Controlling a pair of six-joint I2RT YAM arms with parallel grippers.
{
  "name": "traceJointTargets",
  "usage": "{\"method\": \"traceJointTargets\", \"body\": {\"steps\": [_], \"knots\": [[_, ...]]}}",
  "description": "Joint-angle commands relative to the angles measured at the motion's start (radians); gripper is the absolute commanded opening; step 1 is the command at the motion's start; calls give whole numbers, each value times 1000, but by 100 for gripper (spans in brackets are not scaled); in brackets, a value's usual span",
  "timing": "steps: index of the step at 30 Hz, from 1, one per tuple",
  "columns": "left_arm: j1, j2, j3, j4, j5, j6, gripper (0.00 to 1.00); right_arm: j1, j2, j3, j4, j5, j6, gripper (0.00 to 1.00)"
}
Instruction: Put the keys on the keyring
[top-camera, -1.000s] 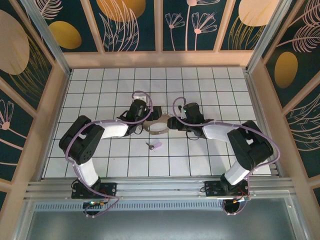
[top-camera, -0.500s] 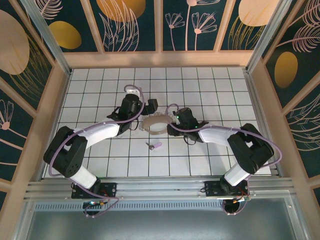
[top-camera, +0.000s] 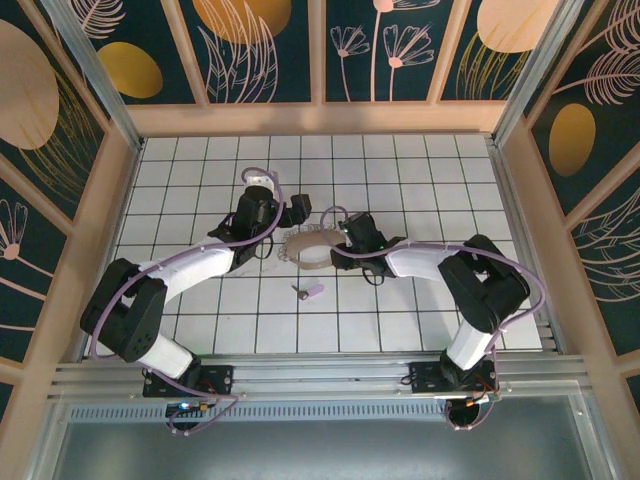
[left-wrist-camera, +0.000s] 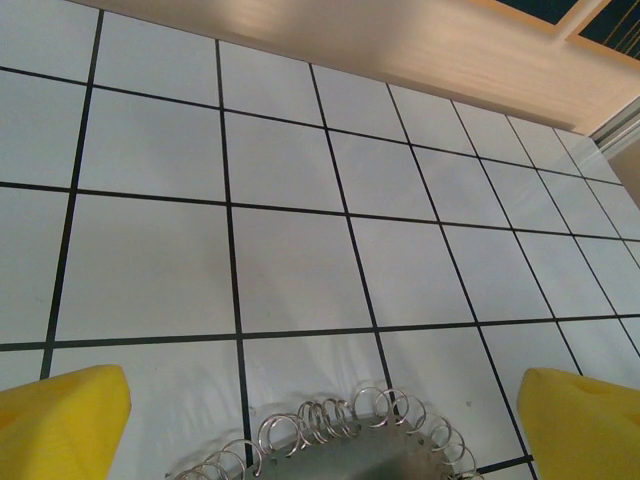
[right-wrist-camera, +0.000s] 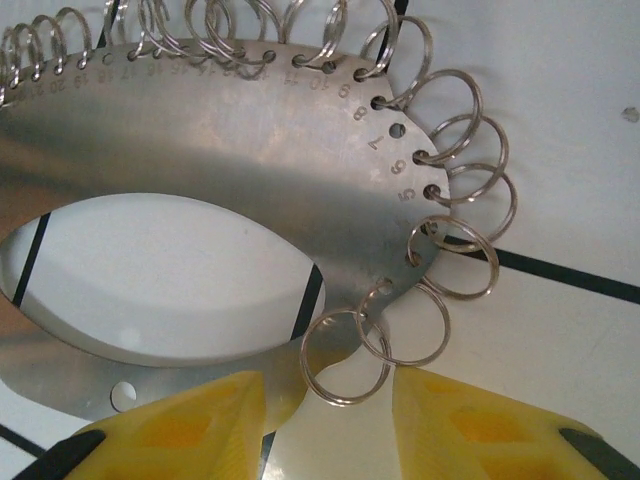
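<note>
Keyring rim, between right gripper jaws

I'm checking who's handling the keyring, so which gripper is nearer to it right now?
Right. The right gripper has its fingertips at the keyring rim; the left gripper is open wide just above and left of the keyring, its fingers clear of the rings.

Robot test booth here: floral panels wall in the arms, tiled floor beneath, aluminium rail at their bases.
</note>
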Motion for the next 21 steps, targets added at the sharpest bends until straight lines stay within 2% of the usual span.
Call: {"method": "traceJointTargets", "body": {"steps": [1, 8, 12, 21], "knots": [[6, -17, -14, -5, -4, 10, 99, 8, 27, 39, -25, 41, -27, 39], [6, -17, -13, 2, 6, 9, 99, 7, 59, 63, -42, 78, -40, 38], [6, -15, -13, 7, 10, 5, 99, 8, 60, 69, -42, 106, -41, 33], [6, -6, -13, 14, 19, -1, 99, 7, 73, 108, -54, 126, -61, 34]]}}
